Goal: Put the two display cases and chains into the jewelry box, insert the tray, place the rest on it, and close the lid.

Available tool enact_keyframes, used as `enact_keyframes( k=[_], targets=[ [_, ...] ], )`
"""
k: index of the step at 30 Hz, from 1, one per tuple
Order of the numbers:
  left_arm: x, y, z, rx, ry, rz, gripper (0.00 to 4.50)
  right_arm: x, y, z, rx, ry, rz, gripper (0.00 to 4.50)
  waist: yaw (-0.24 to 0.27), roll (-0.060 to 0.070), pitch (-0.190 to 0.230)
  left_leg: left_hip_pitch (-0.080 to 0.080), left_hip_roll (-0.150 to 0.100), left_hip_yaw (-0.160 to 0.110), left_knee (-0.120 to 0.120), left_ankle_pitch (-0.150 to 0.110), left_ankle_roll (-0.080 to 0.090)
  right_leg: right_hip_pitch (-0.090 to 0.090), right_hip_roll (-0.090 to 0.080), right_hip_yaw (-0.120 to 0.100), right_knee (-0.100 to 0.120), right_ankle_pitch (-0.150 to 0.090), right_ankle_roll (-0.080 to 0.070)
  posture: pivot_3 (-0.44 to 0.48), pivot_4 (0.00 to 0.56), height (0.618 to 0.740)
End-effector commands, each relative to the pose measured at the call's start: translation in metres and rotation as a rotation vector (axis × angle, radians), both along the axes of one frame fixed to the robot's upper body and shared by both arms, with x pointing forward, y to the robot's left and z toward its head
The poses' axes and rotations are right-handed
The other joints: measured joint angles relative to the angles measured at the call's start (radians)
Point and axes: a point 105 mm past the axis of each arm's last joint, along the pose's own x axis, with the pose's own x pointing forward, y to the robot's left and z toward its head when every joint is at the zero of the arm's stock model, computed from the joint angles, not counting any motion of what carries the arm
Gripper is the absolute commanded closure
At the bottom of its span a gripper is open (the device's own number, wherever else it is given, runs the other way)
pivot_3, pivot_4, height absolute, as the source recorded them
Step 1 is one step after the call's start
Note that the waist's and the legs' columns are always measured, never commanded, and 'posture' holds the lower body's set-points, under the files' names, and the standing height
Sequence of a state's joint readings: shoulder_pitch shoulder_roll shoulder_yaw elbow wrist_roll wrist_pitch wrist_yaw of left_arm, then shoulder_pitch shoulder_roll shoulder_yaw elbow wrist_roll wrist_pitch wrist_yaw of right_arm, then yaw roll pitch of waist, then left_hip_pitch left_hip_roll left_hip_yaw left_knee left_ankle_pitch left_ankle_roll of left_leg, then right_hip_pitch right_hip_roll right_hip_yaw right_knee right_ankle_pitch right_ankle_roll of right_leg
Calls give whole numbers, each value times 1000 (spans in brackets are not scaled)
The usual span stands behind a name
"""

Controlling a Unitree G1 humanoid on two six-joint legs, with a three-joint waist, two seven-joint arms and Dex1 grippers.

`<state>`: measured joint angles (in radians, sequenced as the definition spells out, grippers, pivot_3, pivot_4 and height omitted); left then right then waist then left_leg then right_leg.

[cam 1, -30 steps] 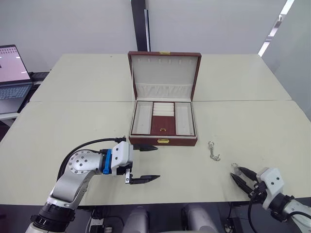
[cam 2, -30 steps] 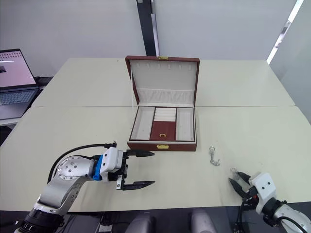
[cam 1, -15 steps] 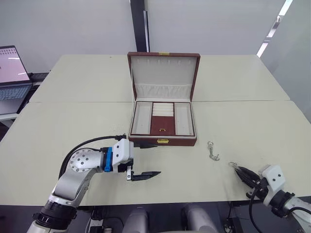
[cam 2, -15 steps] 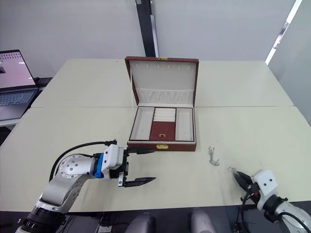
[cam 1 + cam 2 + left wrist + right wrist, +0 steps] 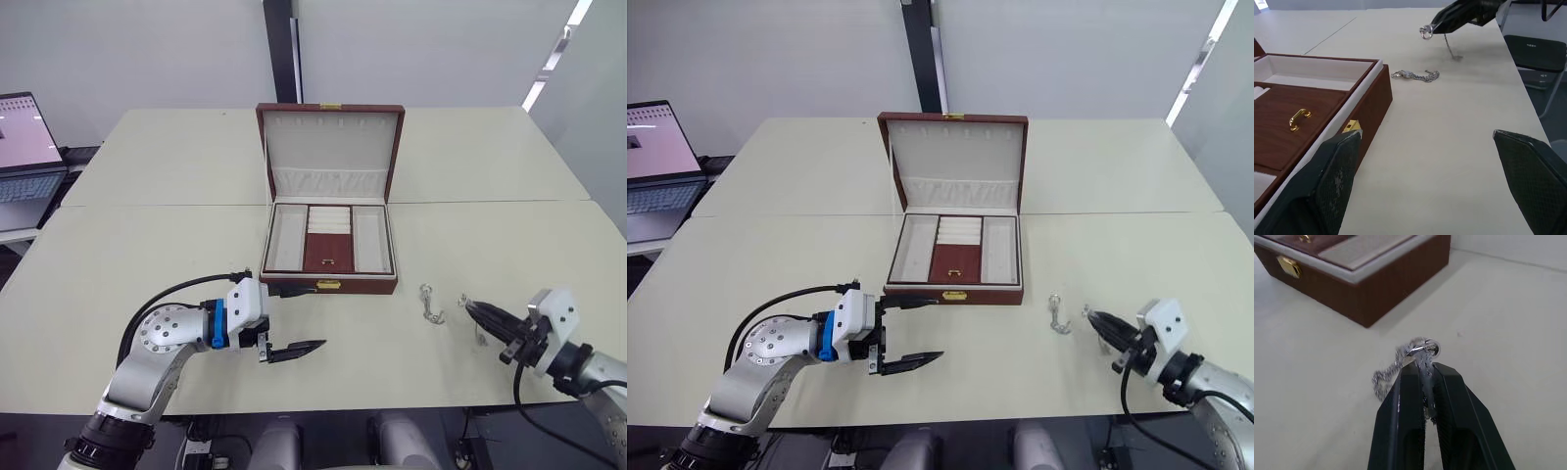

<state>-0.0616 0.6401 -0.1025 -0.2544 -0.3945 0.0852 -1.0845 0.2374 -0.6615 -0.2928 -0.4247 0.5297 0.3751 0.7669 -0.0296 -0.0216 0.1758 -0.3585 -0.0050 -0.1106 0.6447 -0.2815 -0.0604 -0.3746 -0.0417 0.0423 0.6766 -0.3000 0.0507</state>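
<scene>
The jewelry box (image 5: 328,284) stands open mid-table with its lid (image 5: 330,152) upright. The tray (image 5: 328,250), with a brown centre panel and gold handle, sits inside it. One of the chains (image 5: 428,304) lies on the table to the right of the box. My right gripper (image 5: 469,307) is shut on a second chain (image 5: 1426,32), held just above the table beside the lying one. My left gripper (image 5: 315,318) stands open and empty at the box's front left corner. The display cases are out of view.
A laptop (image 5: 24,147) sits open at the far left, past the table's edge. A seam (image 5: 147,205) crosses the table behind the box front. A black chair stands beyond the near table edge.
My right gripper closed on the chain at the near edge, lifted it and moved forward and left toward the lying chain. The left gripper barely shifted.
</scene>
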Motion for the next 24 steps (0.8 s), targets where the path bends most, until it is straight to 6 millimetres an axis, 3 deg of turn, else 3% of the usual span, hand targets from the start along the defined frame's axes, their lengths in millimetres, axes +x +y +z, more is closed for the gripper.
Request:
enact_keyframes(
  k=[1, 10, 24],
  targets=[
    [-2, 0, 11, -38, -35, 27, 0, 6, 15, 21, 13, -44, 74, 4439, 0, 0, 0, 0, 0, 0, 0, 0, 0, 0, 0, 0, 0, 0, 0, 0, 150, 740],
    [-3, 17, 9, -70, -27, 192, 0, 40, 57, 75, 93, -158, 226, 4439, -2, 1, 1, -3, 0, 0, 0, 0, 0, -3, 0, 0, 0, 0, 0, 0, 150, 740],
    [-7, 28, 19, -133, -40, 416, 0, 67, 123, 142, 174, -277, 468, 4439, -3, 1, 2, -5, 0, 0, 0, 0, 0, -7, 0, 0, 1, 0, 0, 0, 150, 740]
  ],
)
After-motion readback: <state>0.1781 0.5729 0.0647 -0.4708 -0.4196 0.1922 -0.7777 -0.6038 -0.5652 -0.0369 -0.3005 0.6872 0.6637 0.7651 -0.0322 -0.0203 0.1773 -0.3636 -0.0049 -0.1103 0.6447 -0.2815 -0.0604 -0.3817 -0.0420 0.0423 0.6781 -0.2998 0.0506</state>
